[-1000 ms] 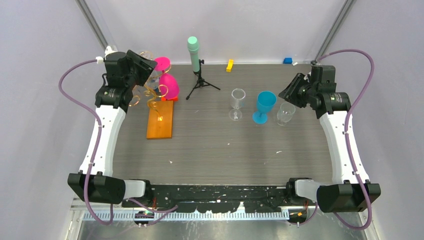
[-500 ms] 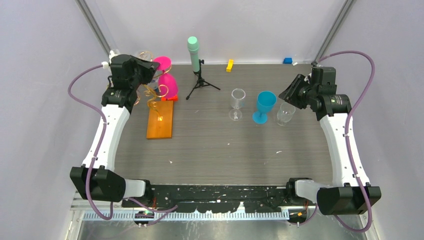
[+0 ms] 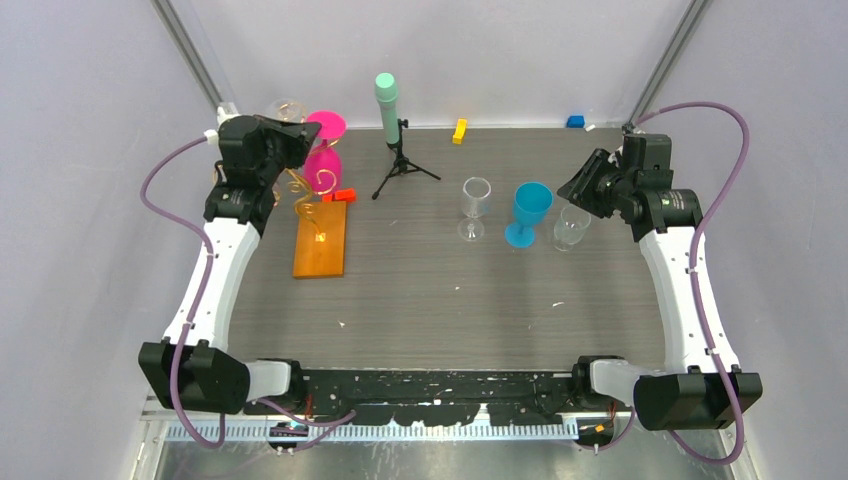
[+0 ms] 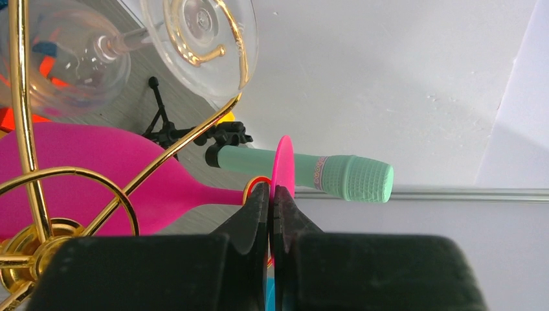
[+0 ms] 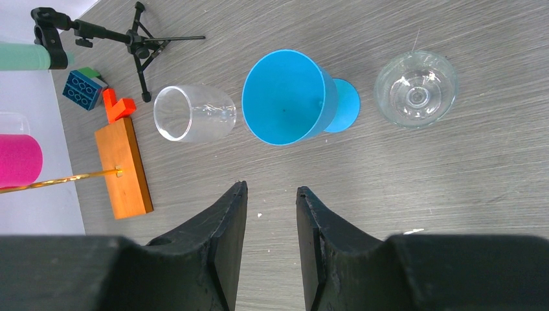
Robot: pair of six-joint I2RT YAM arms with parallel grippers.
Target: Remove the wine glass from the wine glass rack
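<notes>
The wine glass rack (image 3: 305, 190) is a gold wire stand on an orange wooden base (image 3: 322, 245) at the back left. A pink wine glass (image 3: 322, 165) hangs on it upside down, and a clear glass (image 3: 288, 108) hangs behind it. My left gripper (image 3: 300, 135) is shut on the thin pink foot (image 4: 284, 165) of the pink glass; its bowl (image 4: 97, 172) lies beside the gold scroll arms (image 4: 39, 175). The clear hanging glass (image 4: 65, 65) is above them. My right gripper (image 3: 577, 186) is open and empty, over the table (image 5: 272, 191).
A black tripod with a mint-green cylinder (image 3: 386, 105) stands just right of the rack. A clear glass (image 3: 475, 200), a blue glass (image 3: 530, 205) and another clear glass (image 3: 572, 225) stand mid-right. A red block (image 3: 344, 195), a yellow block (image 3: 459, 130) and a blue block (image 3: 575, 121) lie at the back.
My left gripper has turned and shifted slightly right at the rack. The pink glass's bowl has swung left and back, uncovering the red block. The right arm is still.
</notes>
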